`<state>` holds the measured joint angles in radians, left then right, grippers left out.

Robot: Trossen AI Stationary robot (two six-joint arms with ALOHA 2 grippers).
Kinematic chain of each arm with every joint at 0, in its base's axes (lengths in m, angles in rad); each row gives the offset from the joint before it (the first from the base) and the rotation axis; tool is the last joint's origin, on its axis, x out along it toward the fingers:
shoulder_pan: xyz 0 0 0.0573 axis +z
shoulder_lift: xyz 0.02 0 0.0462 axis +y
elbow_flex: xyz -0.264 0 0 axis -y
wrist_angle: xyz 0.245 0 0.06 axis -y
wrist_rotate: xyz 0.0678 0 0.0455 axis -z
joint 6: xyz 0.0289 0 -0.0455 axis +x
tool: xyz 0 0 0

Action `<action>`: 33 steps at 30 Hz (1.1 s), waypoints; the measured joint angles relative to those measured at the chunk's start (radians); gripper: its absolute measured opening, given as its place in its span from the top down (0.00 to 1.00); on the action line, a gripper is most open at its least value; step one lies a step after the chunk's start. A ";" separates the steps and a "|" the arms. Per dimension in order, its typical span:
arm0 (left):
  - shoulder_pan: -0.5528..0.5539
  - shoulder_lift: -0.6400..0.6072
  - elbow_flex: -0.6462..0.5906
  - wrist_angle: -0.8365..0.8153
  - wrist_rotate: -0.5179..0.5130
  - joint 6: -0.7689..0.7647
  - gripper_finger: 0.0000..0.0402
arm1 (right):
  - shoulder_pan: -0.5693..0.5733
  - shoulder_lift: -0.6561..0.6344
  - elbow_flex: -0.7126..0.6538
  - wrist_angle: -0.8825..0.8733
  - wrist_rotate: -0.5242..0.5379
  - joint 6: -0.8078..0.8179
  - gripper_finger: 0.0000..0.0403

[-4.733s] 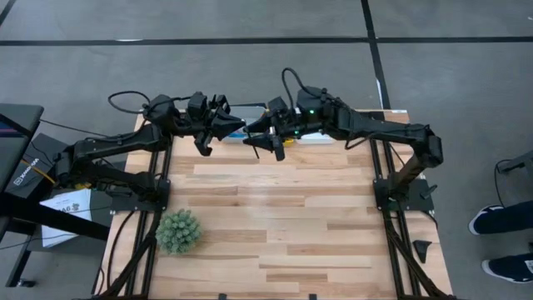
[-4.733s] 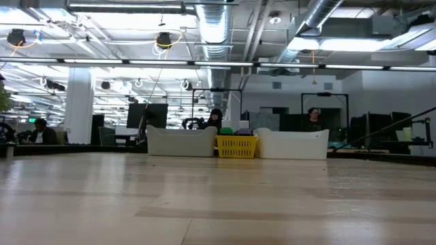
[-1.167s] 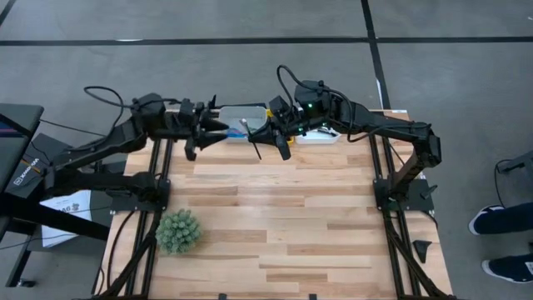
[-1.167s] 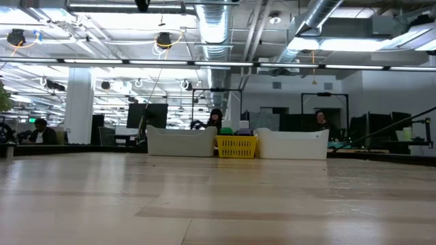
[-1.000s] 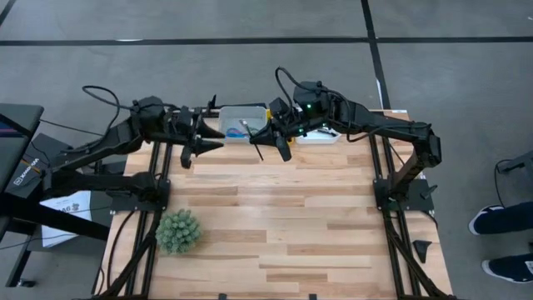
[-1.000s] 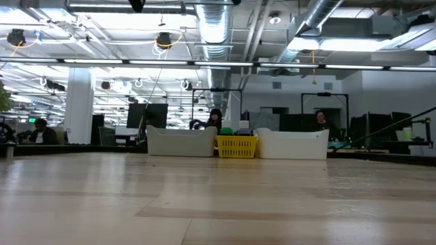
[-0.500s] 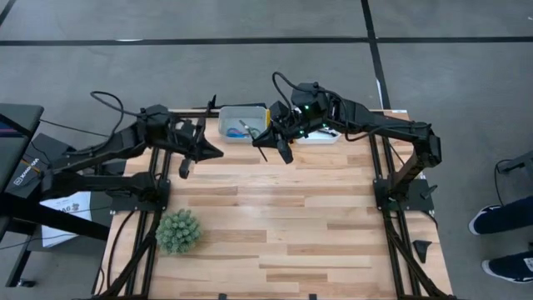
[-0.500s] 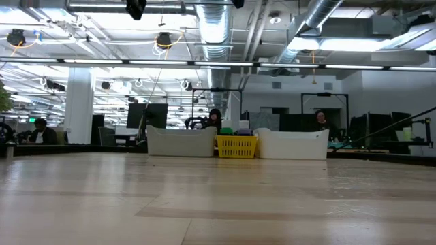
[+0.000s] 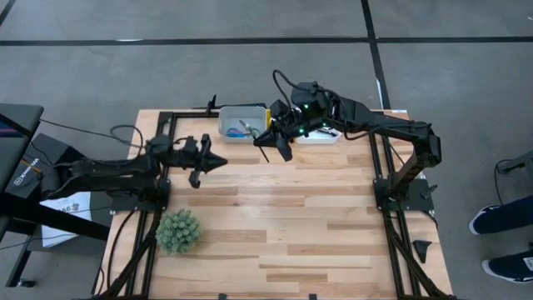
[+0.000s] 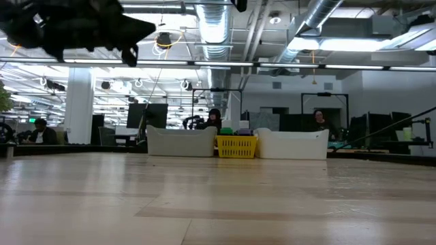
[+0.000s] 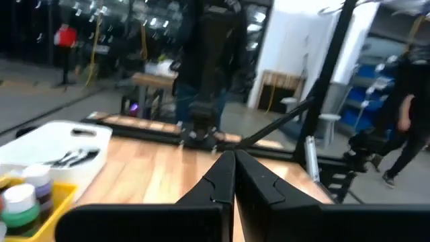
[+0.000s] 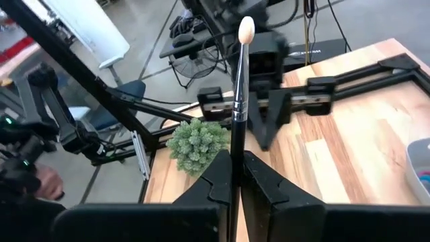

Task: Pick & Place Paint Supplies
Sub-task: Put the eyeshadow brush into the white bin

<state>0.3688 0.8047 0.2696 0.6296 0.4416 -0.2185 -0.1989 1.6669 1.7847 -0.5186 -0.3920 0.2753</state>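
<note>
Brush (image 12: 236, 101), thin and dark with a pale tip, is pinched tight in the right gripper (image 9: 268, 137), near the grey tray (image 9: 241, 122) at the table's (image 9: 283, 225) far edge. The left gripper (image 9: 218, 161) looks shut on nothing, hanging over the table's left side.

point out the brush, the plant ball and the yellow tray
brush (image 12: 236, 101): right wrist view, middle of its dark handle
plant ball (image 9: 178, 231): high view, centre of the spiky ball
yellow tray (image 10: 236, 147): low view, its front wall

Left end effector (image 9: 218, 161) withdrew from trays; closed empty.
</note>
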 joint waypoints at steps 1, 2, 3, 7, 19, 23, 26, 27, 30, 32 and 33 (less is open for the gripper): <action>-0.013 -0.008 -0.033 0.051 0.000 -0.007 1.00 | -0.001 0.000 0.000 0.000 0.000 0.013 0.98; -0.024 -0.017 -0.064 0.092 0.002 -0.011 1.00 | -0.002 0.000 0.000 -0.001 0.000 0.021 0.98; -0.037 -0.023 -0.088 0.122 0.003 -0.012 1.00 | -0.002 0.000 0.000 -0.001 0.000 0.029 0.98; -0.083 -0.066 -0.187 0.175 0.001 -0.018 1.00 | -0.003 0.000 0.000 0.000 0.000 0.090 0.98; -0.234 -0.274 -0.263 0.168 0.022 -0.017 1.00 | 0.002 0.000 0.000 0.002 0.035 0.262 0.98; -0.256 -0.350 -0.263 0.113 0.023 -0.022 1.00 | 0.015 0.000 0.000 0.002 0.068 0.286 0.98; -0.267 -0.417 -0.263 0.098 0.023 -0.022 1.00 | 0.024 0.000 0.000 0.002 0.079 0.306 0.98; -0.267 -0.441 -0.263 0.093 0.023 -0.022 1.00 | 0.027 0.000 0.000 0.003 0.079 0.311 0.97; -0.267 -0.506 -0.263 0.055 0.011 -0.022 1.00 | 0.037 0.000 0.000 0.003 0.081 0.320 0.97; -0.267 -0.550 -0.263 0.001 -0.015 -0.020 1.00 | 0.044 0.000 0.000 0.003 0.096 0.320 0.97; -0.267 -0.571 -0.263 -0.033 -0.027 -0.017 1.00 | 0.049 0.000 0.000 0.003 0.108 0.320 0.97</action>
<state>0.1017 0.2337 0.0063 0.5964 0.4143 -0.2352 -0.1498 1.6672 1.7847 -0.5156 -0.2842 0.5953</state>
